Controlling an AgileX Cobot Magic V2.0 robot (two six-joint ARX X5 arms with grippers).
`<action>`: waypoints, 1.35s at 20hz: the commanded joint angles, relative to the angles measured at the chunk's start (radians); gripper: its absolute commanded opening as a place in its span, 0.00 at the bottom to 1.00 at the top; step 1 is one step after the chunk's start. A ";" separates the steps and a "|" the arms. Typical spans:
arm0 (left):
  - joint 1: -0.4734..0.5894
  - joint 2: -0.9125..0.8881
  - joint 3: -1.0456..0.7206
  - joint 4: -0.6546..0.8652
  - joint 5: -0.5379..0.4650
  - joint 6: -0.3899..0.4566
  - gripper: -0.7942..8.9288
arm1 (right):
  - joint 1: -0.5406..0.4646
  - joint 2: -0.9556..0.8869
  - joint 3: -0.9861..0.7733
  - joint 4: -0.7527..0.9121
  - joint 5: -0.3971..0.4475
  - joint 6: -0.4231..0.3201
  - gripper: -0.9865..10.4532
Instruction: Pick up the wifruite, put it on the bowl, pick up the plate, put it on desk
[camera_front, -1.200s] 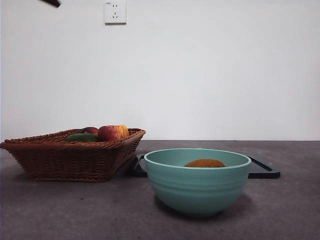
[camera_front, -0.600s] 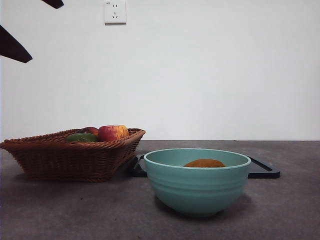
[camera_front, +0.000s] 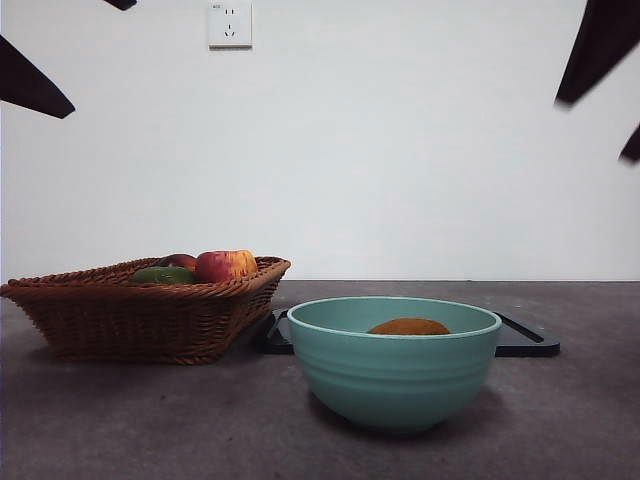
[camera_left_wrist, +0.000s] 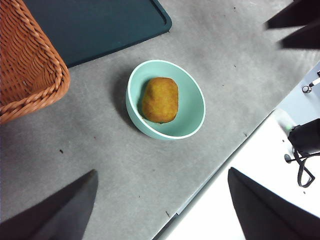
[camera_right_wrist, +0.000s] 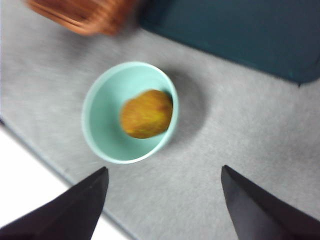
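The brown, fuzzy wifruite (camera_front: 410, 327) lies inside the mint-green bowl (camera_front: 395, 375), which stands on the grey desk (camera_front: 150, 420) near its front. From above, the wifruite (camera_left_wrist: 160, 99) (camera_right_wrist: 146, 113) rests at the bottom of the bowl (camera_left_wrist: 192, 107) (camera_right_wrist: 100, 120). My left gripper (camera_left_wrist: 162, 172) hangs open high to the left of the bowl, seen as black tips at upper left (camera_front: 98, 60). My right gripper (camera_right_wrist: 164, 168) is open too, high at upper right (camera_front: 597, 130), and its jaws also show in the left wrist view (camera_left_wrist: 281, 34). Both are empty. No plate shows in any view.
A brown wicker basket (camera_front: 140, 310) (camera_left_wrist: 25, 65) holding an apple (camera_front: 225, 265) and other fruit sits left of the bowl. A black rectangular tray (camera_front: 530, 345) (camera_left_wrist: 95, 25) (camera_right_wrist: 240, 35) lies flat behind the bowl. The table's front edge (camera_left_wrist: 220, 170) runs close to the bowl.
The right gripper's black jaws have come into the front view at the top right. The left gripper's jaws have come in at the top left. The bowl and fruit have not moved.
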 joint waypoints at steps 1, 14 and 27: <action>-0.006 0.003 0.009 0.006 0.005 0.005 0.50 | 0.047 0.056 -0.046 0.092 0.024 0.070 0.39; -0.006 0.003 0.009 0.003 0.005 0.009 0.50 | 0.245 0.347 -0.134 0.453 0.291 0.168 0.26; -0.006 0.003 0.009 0.003 0.005 0.009 0.50 | 0.253 0.468 -0.133 0.533 0.296 0.159 0.10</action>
